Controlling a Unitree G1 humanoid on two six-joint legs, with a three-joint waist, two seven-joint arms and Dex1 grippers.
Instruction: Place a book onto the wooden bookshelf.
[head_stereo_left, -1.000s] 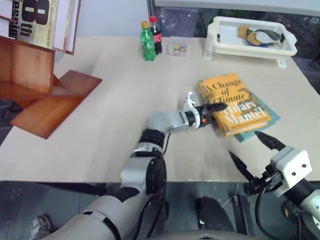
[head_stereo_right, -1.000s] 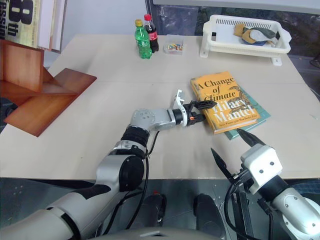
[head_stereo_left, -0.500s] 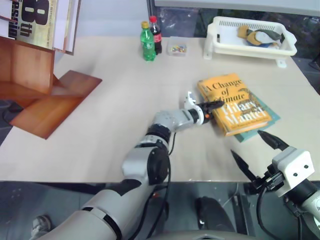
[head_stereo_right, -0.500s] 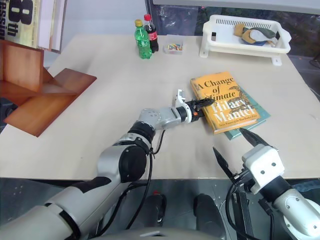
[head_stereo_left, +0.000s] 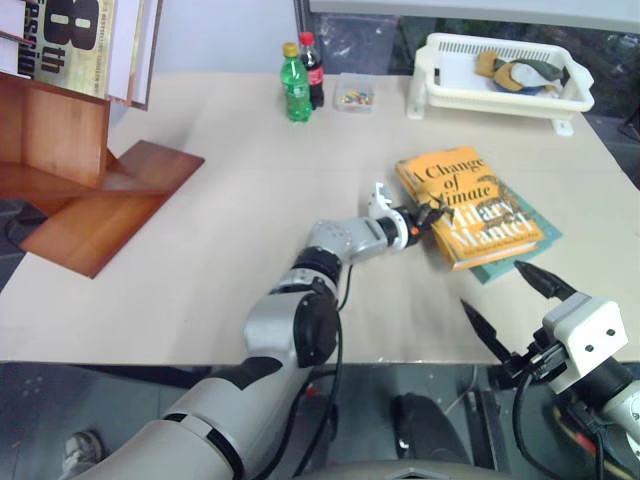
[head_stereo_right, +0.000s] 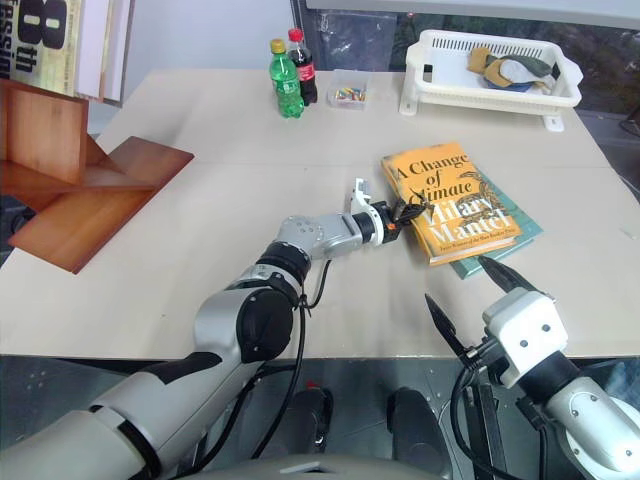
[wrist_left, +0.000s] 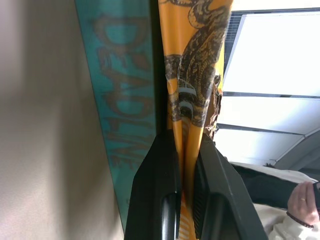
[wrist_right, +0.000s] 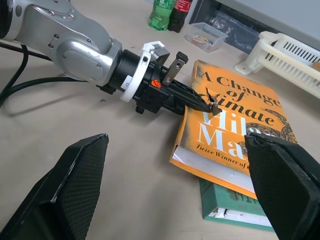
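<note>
The book (head_stereo_left: 468, 205) has a glossy orange paper jacket and white matt page edges. The left hand (wrist_right: 202, 102) beside it shows black plastic fingers (wrist_left: 155, 200) behind brushed grey metal. The bench (head_stereo_left: 220, 240) is smooth, matt beige; the wooden bookshelf (head_stereo_left: 90, 190) gleams polished.

Thick orange-yellow book (head_stereo_left: 468, 205) is lying flat on the table (head_stereo_left: 230, 150), cover up w/ "A Change of Climate / Hilary Mantel" showing, white page edges facing the near side. It's sitting skewed on top of a thinner teal-green book (head_stereo_left: 520, 255), which is poking out at the near-right corner. In the right wrist view its cover edge is lifting slightly partway along the spine side, w/ black fingers (wrist_right: 192, 97) pinching it. Wooden bookshelf (head_stereo_left: 75, 190), reddish-brown polished boards, is standing at the table's far-left edge, well apart from the book, open compartments facing in.
</note>
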